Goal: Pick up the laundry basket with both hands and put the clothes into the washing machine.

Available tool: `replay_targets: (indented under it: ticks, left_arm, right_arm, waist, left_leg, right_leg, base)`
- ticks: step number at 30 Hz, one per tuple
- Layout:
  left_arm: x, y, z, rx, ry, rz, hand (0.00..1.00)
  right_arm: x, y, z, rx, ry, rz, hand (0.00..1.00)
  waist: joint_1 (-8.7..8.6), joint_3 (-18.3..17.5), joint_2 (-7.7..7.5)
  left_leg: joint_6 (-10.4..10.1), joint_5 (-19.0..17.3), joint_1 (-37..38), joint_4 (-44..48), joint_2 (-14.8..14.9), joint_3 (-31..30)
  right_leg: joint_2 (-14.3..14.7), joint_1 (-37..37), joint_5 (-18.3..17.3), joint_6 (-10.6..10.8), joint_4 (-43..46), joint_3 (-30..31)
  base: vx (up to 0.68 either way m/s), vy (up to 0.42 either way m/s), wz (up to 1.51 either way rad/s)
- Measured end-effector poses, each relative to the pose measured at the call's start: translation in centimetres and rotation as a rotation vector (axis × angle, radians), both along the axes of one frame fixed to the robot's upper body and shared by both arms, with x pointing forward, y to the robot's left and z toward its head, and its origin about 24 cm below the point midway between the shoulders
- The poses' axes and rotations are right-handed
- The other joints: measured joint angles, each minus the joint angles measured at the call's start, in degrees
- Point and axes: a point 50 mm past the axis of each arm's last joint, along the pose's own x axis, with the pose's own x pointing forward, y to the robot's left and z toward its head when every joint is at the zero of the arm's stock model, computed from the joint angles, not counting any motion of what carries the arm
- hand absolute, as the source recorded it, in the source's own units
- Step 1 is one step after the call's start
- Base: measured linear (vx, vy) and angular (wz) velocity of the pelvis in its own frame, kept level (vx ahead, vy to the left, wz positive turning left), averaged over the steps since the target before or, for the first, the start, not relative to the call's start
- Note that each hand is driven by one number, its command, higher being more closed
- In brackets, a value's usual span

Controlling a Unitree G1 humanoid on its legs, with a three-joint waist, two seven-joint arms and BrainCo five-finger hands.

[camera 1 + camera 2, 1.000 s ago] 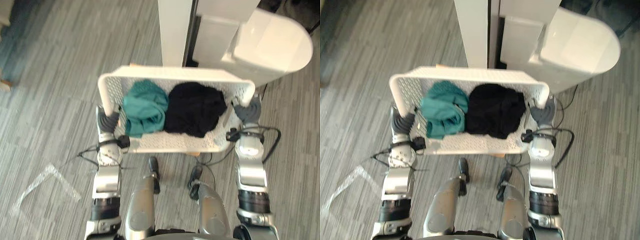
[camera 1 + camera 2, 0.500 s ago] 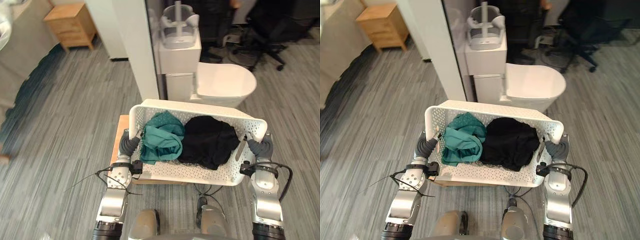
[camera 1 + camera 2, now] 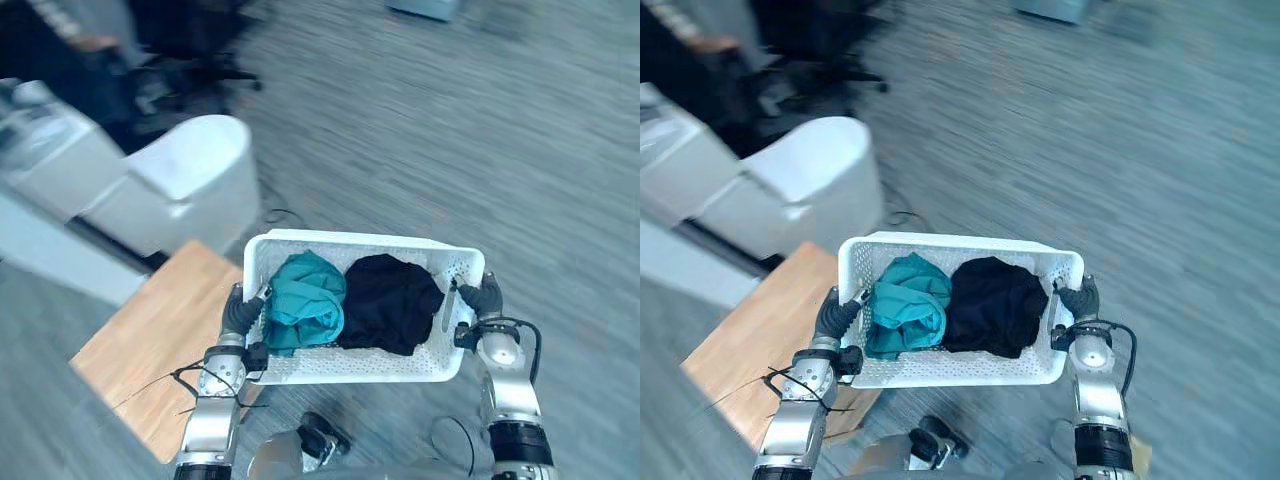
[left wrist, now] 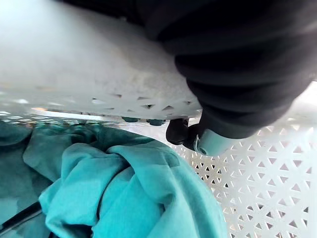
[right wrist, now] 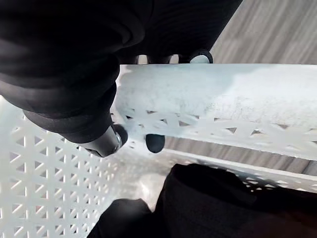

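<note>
floor (image 3: 480, 130): grey, striped | room: white round-topped unit (image 3: 185, 190) far left, wooden board (image 3: 150, 350) low by left arm | basket (image 3: 360, 240): white, perforated, held off the floor, teal cloth (image 3: 305, 300) beside black cloth (image 3: 390, 300) inside | left hand (image 3: 240, 312): curled round the left rim | right hand (image 3: 484, 298): curled round the right rim

Basket (image 3: 352, 369) held between both hands: left hand (image 3: 240, 313) curled round its left end rim, right hand (image 3: 485, 298) curled round its right end rim. In basket, two garments side by side and touching: left garment (image 3: 305, 312), right garment (image 3: 388, 315). Table (image 3: 150, 350) below and left of basket. Lidded unit (image 3: 175, 195) behind basket, to its left.
</note>
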Motion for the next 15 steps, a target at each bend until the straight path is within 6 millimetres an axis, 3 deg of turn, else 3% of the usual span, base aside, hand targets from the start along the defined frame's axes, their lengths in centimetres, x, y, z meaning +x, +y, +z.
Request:
replay_targets:
  ticks: [1, 2, 3, 4, 5, 6, 7, 8, 9, 11, 15]
  left_arm:
    - [0.1, 0.0, 0.1, 0.004, -0.002, -0.001, 1.0]
    - [0.3, 0.1, 0.1, 0.007, -0.003, 0.001, 1.0]
    - [0.2, 0.1, -0.4, -0.003, 0.013, 0.02, 1.0]
    - [0.0, 0.2, -0.6, -0.003, 0.023, 0.033, 1.0]
    - [-0.5, 0.5, -1.0, 0.001, 0.041, 0.054, 1.0]
    - [-1.1, 1.0, -1.4, 0.004, 0.053, 0.086, 1.0]
    - [-1.1, 0.9, -1.4, -0.003, 0.051, 0.095, 1.0]
    - [-1.0, 0.7, -1.3, -0.016, 0.039, 0.111, 1.0]
    - [-1.0, 0.3, -1.3, -0.033, 0.036, 0.122, 1.0]
    - [-1.2, 0.3, -1.4, -0.034, 0.042, 0.128, 1.0]
    - [-1.1, 0.5, -1.3, -0.013, 0.037, 0.128, 1.0]
  right_arm:
    - [0.0, 0.0, -0.1, 0.002, 0.006, 0.0, 1.0]
    - [-0.1, 0.1, -0.4, 0.002, 0.018, 0.0, 1.0]
    - [0.0, 0.3, -0.8, -0.002, 0.036, 0.013, 1.0]
    - [0.0, 0.6, -1.0, -0.002, 0.046, 0.022, 1.0]
    - [0.1, 1.0, -1.3, 0.001, 0.058, 0.036, 1.0]
    - [0.4, 1.4, -1.1, 0.002, 0.047, 0.049, 1.0]
    - [0.6, 1.4, -0.8, 0.0, 0.034, 0.05, 1.0]
    - [1.2, 1.4, -0.2, -0.006, 0.013, 0.044, 1.0]
    - [1.4, 1.2, -0.2, -0.013, 0.015, 0.041, 1.0]
    - [1.4, 1.2, -0.5, -0.01, 0.028, 0.038, 1.0]
    - [1.4, 1.9, -0.7, 0.027, 0.024, 0.041, 1.0]
  waist:
    - [-0.11, -0.1, -0.41]
    - [-0.31, -0.1, -0.84]
    - [0.0, -0.2, 0.1]
    - [-0.11, -0.3, 0.39]
    - [-0.16, -0.3, 0.27]
    - [0.33, -0.3, -0.89]
    - [0.51, -0.4, -1.12]
    - [1.07, -0.3, -1.23]
    - [1.56, -0.3, -1.19]
    - [1.26, -0.3, -1.28]
    - [1.12, -1.0, -2.52]
  left_leg:
    - [-0.3, 0.2, 0.0, 1.8, 2.0, 1.3]
    - [-0.8, 0.6, 0.2, 4.8, 4.5, 1.6]
    - [-1.8, 1.5, 0.4, 7.0, 8.5, -0.6]
    - [-2.0, 2.5, 0.5, 7.4, 10.2, -3.4]
    - [-0.2, 4.6, 0.5, 9.4, 13.0, -11.2]
    - [-3.2, 3.3, -1.3, 11.0, 12.5, -22.9]
    - [-5.5, 1.8, -1.9, 10.6, 10.5, -28.6]
    - [-7.1, 0.4, -3.6, 10.7, 6.0, -38.2]
    - [-6.8, 0.1, -5.0, 10.4, 1.7, -44.6]
    - [-6.8, -0.3, -5.1, 7.0, -3.1, -48.6]
    - [-7.6, -0.2, -0.6, 0.8, -5.0, -49.1]
  right_leg:
    - [1.2, 0.0, 2.1, 2.3, -5.8, 2.1]
    - [3.2, 0.1, 4.1, 3.0, -9.5, 3.9]
    - [7.1, -0.1, 4.5, 2.3, -12.4, 7.3]
    - [9.1, -0.1, 5.2, 1.3, -13.1, 9.6]
    - [12.3, 0.3, 6.5, -0.8, -14.5, 14.1]
    - [14.2, 0.4, 7.4, -2.4, -16.2, 19.5]
    - [14.4, -0.1, 7.7, -2.9, -16.7, 21.5]
    - [15.7, -1.3, 7.8, -3.9, -16.8, 25.2]
    - [16.7, -1.8, 7.8, -4.2, -16.7, 28.5]
    - [16.9, -1.4, 7.8, -4.3, -16.0, 30.6]
    - [16.6, -0.4, 8.4, -4.1, -16.8, 31.3]
  base:
    - [-0.14, -0.386, -1.26]
    - [-0.12, -0.457, -1.56]
    - [-0.12, -0.468, -1.52]
    - [-0.1, -0.433, -1.9]
    - [-0.06, -0.353, -2.12]
    - [-0.05, -0.258, -2.15]
    - [-0.02, -0.129, -2.2]
    - [-0.01, -0.055, -1.91]
    - [0.01, -0.065, -1.73]
    - [0.07, -0.014, -0.96]
    - [0.11, 0.031, -0.2]
